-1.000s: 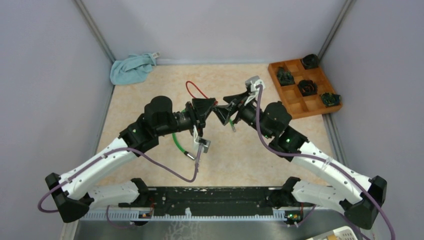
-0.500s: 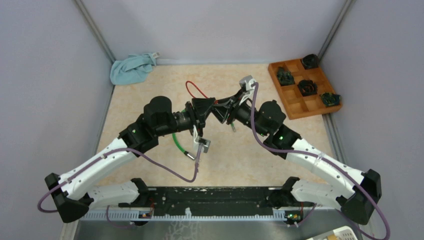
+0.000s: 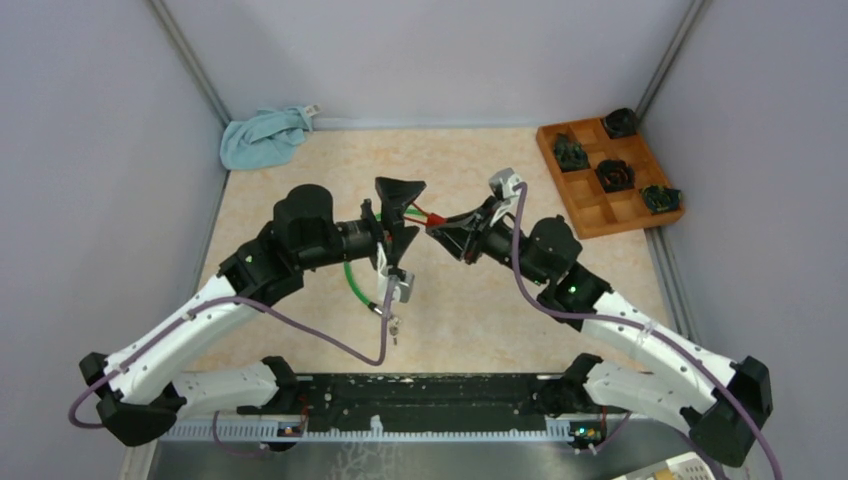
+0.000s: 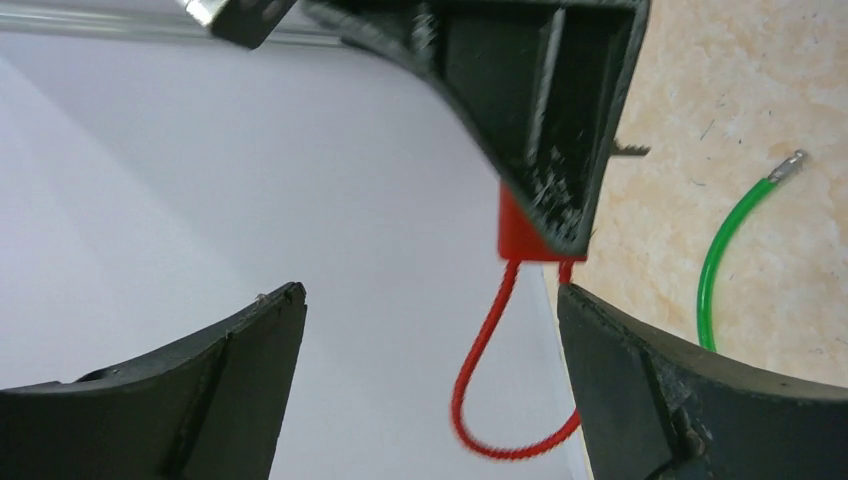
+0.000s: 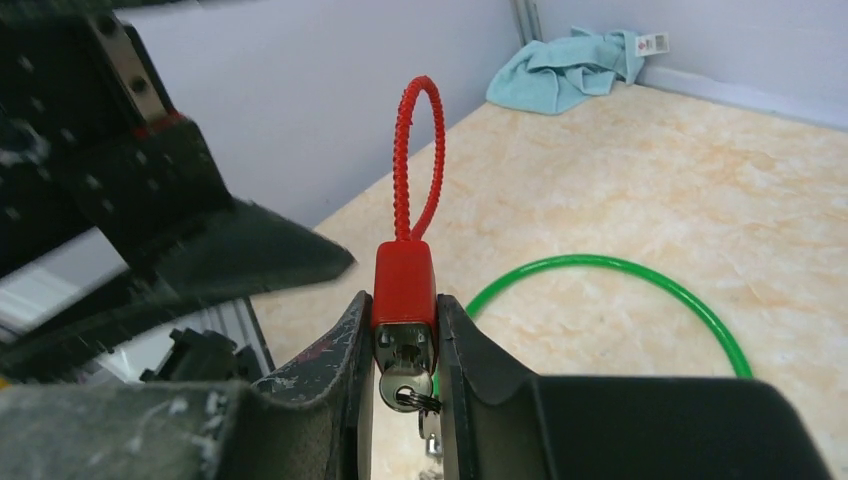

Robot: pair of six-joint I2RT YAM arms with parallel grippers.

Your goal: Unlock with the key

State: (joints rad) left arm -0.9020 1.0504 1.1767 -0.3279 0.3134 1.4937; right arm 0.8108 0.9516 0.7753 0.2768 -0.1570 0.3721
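Right gripper pinches the light, rigid lock by its body, springy loop ahead; left gripper, spread wide, should probably take the small, slippery key by its bow.

2 robot arms, 1 claw ea.: left claw, right claw. 1 red cable padlock w/ 1 key in its keyhole. 1 green cable. 1 teal cloth. 1 wooden tray, divided into compartments, w/ 4 dark items, 1 per compartment. 1 table.
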